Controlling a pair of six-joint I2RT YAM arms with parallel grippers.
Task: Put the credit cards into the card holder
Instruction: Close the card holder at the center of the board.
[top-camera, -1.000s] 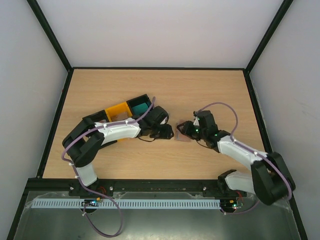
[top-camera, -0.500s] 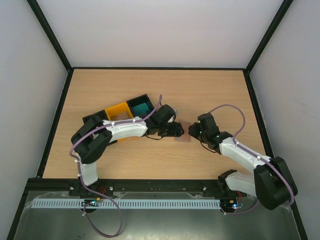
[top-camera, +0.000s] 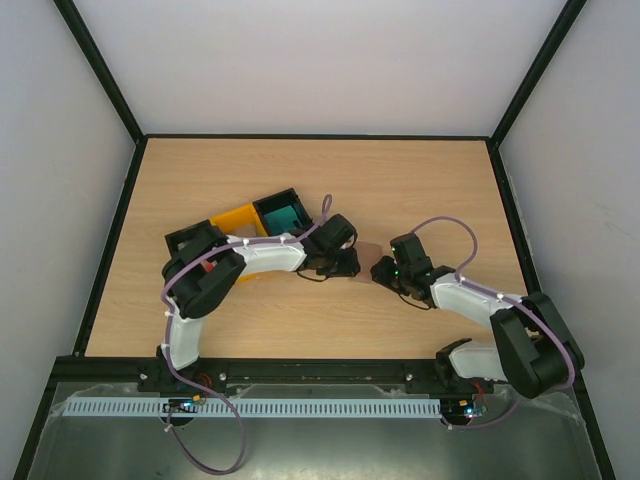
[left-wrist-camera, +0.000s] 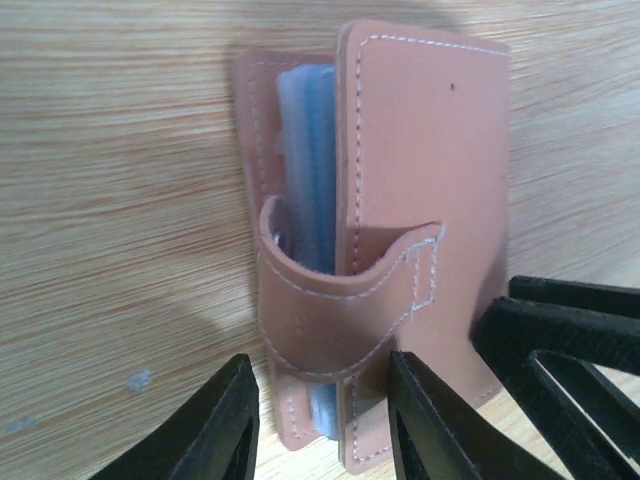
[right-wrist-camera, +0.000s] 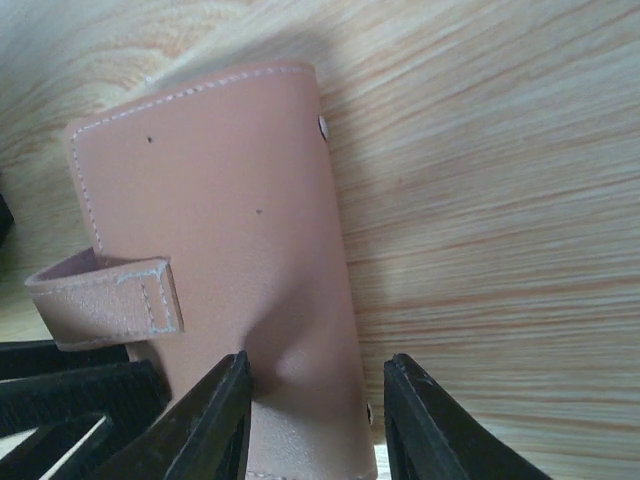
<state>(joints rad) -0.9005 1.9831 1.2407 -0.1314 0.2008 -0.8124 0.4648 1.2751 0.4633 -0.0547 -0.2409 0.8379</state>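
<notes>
The brown card holder (top-camera: 365, 256) sits near the middle of the counter, a little toward the right edge, between the two grippers, which meet it from opposite sides. It is folded shut. Pale blue credit cards (left-wrist-camera: 305, 150) are tucked edge-on in its inner pocket, behind a stitched strap (left-wrist-camera: 340, 300). The left gripper (left-wrist-camera: 322, 368) straddles the strap end of the holder with its fingers (left-wrist-camera: 235, 425) partly spread. A sliver of wood shows beside one finger, so I cannot tell whether it is truly clamped. The right gripper (right-wrist-camera: 318, 375) straddles the plain outer cover — one finger overlaps the leather, the other lies just beside its edge — and I cannot tell its grasp either. Toward the left edge a yellow tray (top-camera: 238, 224) and a black tray (top-camera: 291, 194) stand touching, with a teal card (top-camera: 283, 214) in the black one.
</notes>
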